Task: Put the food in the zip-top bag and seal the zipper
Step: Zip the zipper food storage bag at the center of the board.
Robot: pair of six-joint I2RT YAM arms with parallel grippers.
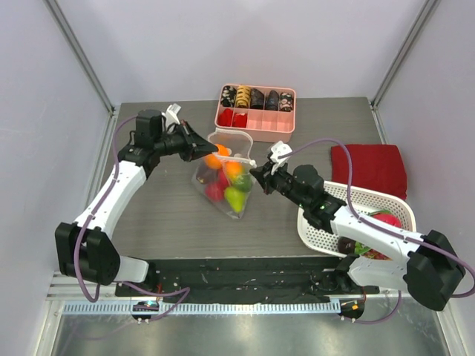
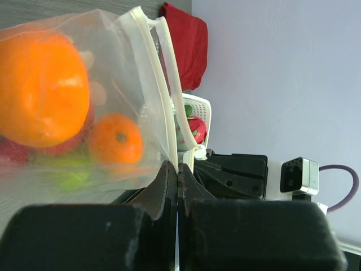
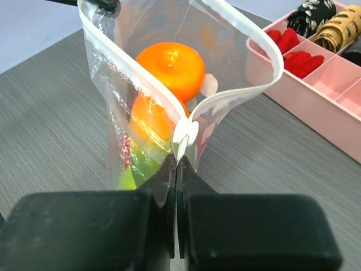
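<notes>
Top view: 2 arms, 1 zip-top bag [image 1: 223,178], 1 pink tray [image 1: 256,126], 1 white basket [image 1: 326,230], 1 red cloth [image 1: 369,169]. The bag stands upright on the table, strung between the two grippers with its mouth up. Food inside the bag: 2 orange fruits [image 1: 233,170], 1 green pear [image 1: 236,198], at least 1 red apple [image 1: 215,190]; exact red count unclear. The tray sits just behind the bag, the basket to the bag's right, and the cloth right of the bag, beyond the basket. The basket holds red and green pieces, count unclear. The left gripper [image 1: 203,146] is clamped on the bag's left top corner. The right gripper [image 1: 257,176] is clamped on its right top corner.

Left wrist view: left gripper [image 2: 177,172] jaws fully together, pinching the end of the zipper [image 2: 164,79]. The two zipper strips run apart from the pinch, so the mouth is unsealed. Through the bag wall: 2 orange fruits [image 2: 42,90], green and red blurs below them. The right gripper's black body is just past the bag's far corner. Basket [image 2: 197,107] and cloth [image 2: 189,39] are beyond the bag.

Right wrist view: right gripper [image 3: 176,169] jaws closed flat on the bag edge, just under the white slider tab [image 3: 185,132]. The zipper [image 3: 248,34] loops wide open above. Seen in the bag: 2 orange fruits [image 3: 171,68], 1 green pear [image 3: 134,169], a bit of red. The tray [image 3: 316,99] is right of the bag; its compartments hold dark rolls and red pieces.
</notes>
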